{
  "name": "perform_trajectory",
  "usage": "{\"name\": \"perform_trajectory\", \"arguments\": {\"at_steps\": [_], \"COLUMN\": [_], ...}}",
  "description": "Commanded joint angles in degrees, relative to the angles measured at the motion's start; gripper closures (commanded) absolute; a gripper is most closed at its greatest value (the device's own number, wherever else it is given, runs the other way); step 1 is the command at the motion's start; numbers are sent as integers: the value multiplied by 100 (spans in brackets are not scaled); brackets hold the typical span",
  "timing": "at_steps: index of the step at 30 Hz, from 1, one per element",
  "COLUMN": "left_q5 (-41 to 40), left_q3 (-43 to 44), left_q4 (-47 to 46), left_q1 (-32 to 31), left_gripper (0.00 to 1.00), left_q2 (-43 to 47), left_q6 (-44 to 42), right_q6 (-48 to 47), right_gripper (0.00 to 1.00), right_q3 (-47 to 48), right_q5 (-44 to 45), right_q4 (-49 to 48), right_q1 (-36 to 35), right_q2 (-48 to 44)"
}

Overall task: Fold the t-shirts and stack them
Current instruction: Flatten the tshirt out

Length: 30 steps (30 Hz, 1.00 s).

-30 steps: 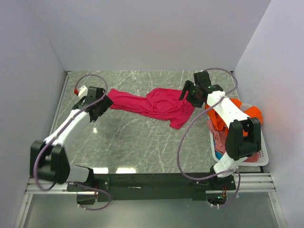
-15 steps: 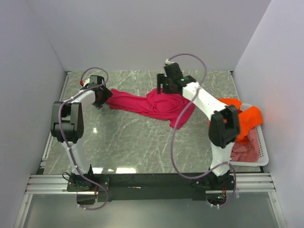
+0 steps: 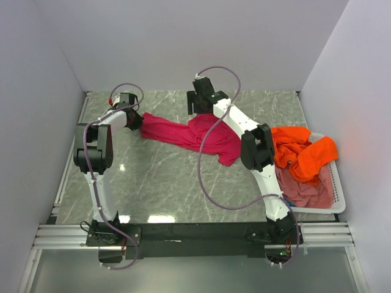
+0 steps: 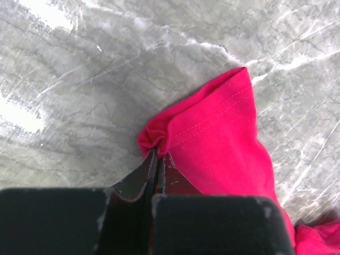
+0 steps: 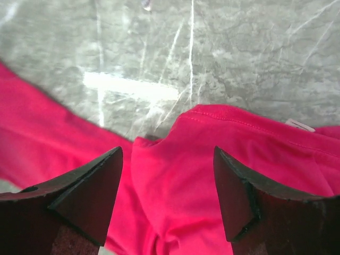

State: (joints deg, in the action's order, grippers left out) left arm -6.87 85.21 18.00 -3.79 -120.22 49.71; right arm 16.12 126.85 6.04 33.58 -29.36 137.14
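The left gripper (image 3: 131,118) is now pinching shut on the left end of the crimson t-shirt (image 3: 189,134), having snapped closed within the last second near the far-left corner of the worktop (image 3: 171,183). The right gripper (image 3: 198,104) has been swinging over from the basket side and is hovering with jaws apart above the shirt's far edge, so a two-handed spreading of the shirt is probably starting. At the right edge, the white basket (image 3: 339,206) is holding an orange t-shirt (image 3: 305,149), spilling over its far rim, and a pink-red t-shirt (image 3: 305,192).
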Motion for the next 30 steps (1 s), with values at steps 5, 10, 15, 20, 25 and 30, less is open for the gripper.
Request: {"name": "perform_trajectory", "arguments": {"at_steps": [5, 10, 15, 20, 25, 30], "left_q5": [-297, -411, -473, -526, -525, -552], "left_q3": [-250, -505, -716, -909, -1068, -1129], "left_q4": [-147, -192, -156, -95, 19, 116], "left_q1": [-16, -16, -25, -51, -139, -192], "left_gripper": [99, 99, 99, 99, 99, 99], "left_q2": [438, 842, 1264, 1905, 2108, 2135], "left_q6": [-190, -260, -366, -357, -261, -164], "right_q6": [32, 58, 119, 102, 216, 295], "right_gripper": [36, 61, 100, 100, 100, 92], "right_q3": [25, 208, 61, -1037, -916, -109], "right_q5": [55, 133, 397, 284, -7, 11], "right_q4": [70, 148, -9, -834, -538, -54], "right_q1": [-25, -52, -52, -52, -122, -289], "right_q2": [304, 463, 87, -1248, -1138, -286]}}
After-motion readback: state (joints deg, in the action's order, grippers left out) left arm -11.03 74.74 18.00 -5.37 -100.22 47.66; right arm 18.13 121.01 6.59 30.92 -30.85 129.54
